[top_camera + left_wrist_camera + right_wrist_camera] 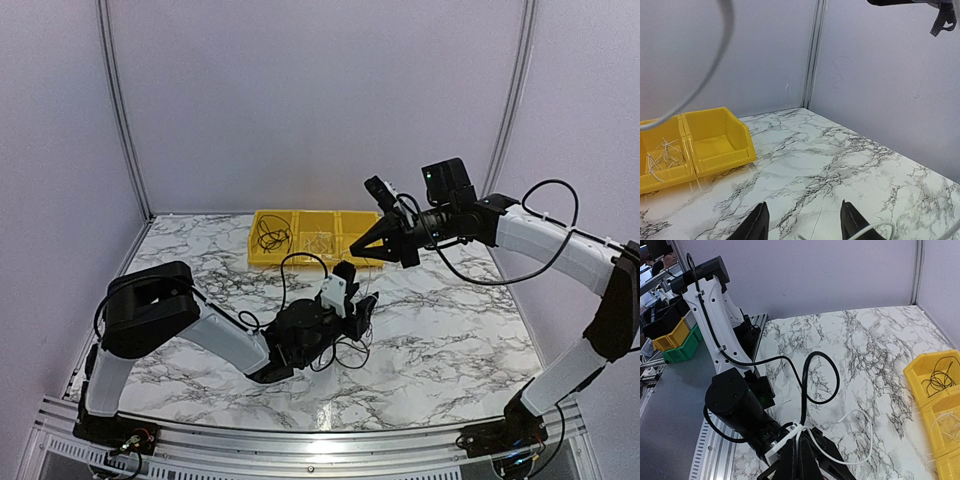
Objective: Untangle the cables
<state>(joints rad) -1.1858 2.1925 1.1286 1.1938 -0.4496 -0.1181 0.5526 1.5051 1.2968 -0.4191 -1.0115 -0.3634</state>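
Observation:
My right gripper [356, 248] hangs raised above the table's middle. In the right wrist view its fingers [799, 460] are shut on a thin pale cable [867, 440], which loops out to the right over the marble. My left gripper [360, 306] hangs over the table directly below, jaws open and empty [805, 226]. The pale cable's end [875, 230] curls beside its right finger [852, 220]. Thin black cables [345, 352] lie loosely on the table around the left gripper. No red cable shows.
A yellow three-compartment bin [262, 262] stands at the back centre, with black wires [272, 238] in its left compartment and pale wires [320, 241] in the middle one. The left arm's thick black cable [832, 385] loops over the marble. Booth walls enclose the table.

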